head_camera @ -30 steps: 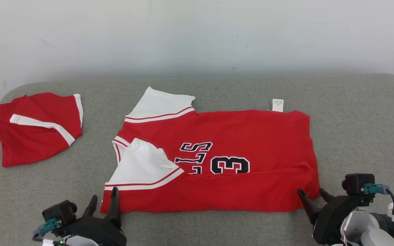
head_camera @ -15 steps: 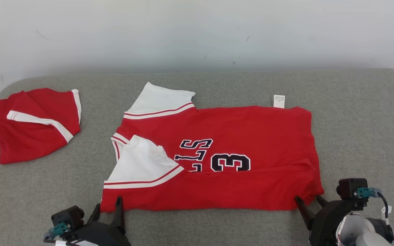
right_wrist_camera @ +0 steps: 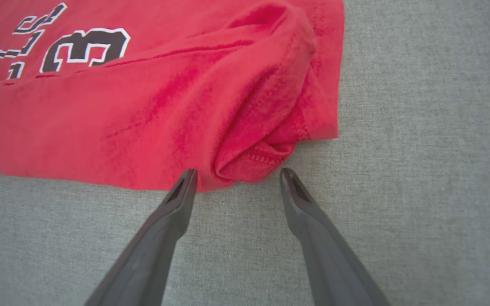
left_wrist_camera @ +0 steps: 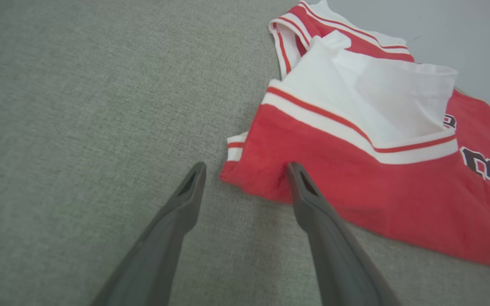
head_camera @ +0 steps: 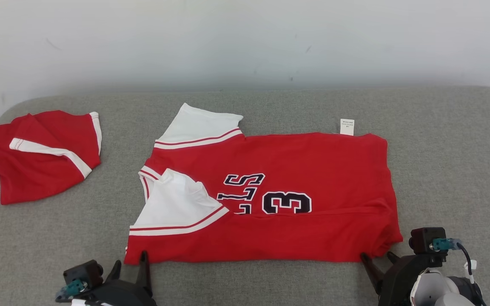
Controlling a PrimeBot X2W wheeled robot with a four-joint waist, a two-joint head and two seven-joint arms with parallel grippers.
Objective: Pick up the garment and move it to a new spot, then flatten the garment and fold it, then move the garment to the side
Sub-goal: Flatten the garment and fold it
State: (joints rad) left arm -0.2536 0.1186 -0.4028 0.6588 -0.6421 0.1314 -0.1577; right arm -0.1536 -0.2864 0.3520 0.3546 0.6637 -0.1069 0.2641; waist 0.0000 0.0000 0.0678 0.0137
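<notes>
The red and white cloth jersey is a soft, matt knit that creases at its folded edge. The grey cloth-covered counter looks coarse-woven and matt. The small white tag looks papery. The left pincer and right pincer have smooth, matt, dark plastic fingers.

This looks like a plain test room or lab: a wide surface covered in grey woven fabric, its far corners rounded, stands hard against a bare pale wall marked with a few small scuffs.
</notes>
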